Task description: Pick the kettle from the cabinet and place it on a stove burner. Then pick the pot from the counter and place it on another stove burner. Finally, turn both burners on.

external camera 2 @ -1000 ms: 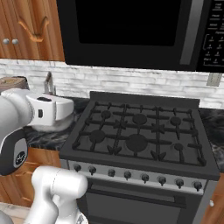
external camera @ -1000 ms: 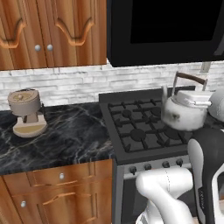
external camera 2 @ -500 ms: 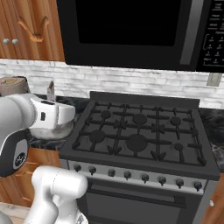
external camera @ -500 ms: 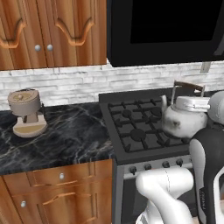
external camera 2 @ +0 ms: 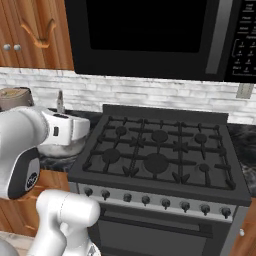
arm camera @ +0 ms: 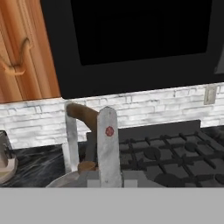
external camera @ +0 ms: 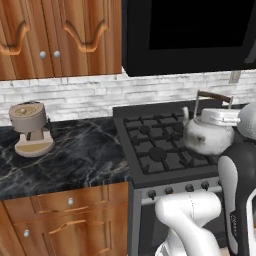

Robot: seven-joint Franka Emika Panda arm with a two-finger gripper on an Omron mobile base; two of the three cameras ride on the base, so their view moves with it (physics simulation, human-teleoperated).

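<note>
The jaws are pressed almost together, pinching the tall arched brown-topped handle (arm camera: 85,116) of the small squat silvery-white metal kettle (external camera: 207,137); the gripper (external camera: 227,118) sits at the top of that handle in the left base view, and in the hand view the handle's brown top and upright metal strap (arm camera: 109,146) rise just ahead of the camera; the kettle hangs in the grip, upright, its curved spout (external camera: 187,117) pointing left; in the left base view it appears over the right part of the black gas range (external camera 2: 160,155), though in the right base view it looks to be by the range's left edge, so whether it touches the black cast-iron grates (external camera: 160,145) I cannot tell; the round black burner caps (external camera 2: 156,162) are bare; a row of black knobs (external camera 2: 155,201) lines the range's near front; to the left, the glossy black marble table (external camera: 75,160) carries a beige coffee machine (external camera: 31,128) near the white brick wall (external camera: 75,97); reddish-brown wooden wall cabinets (external camera: 60,35) with round silver knobs hang above it, doors closed; a black microwave (external camera 2: 160,35) hangs over the range.
</note>
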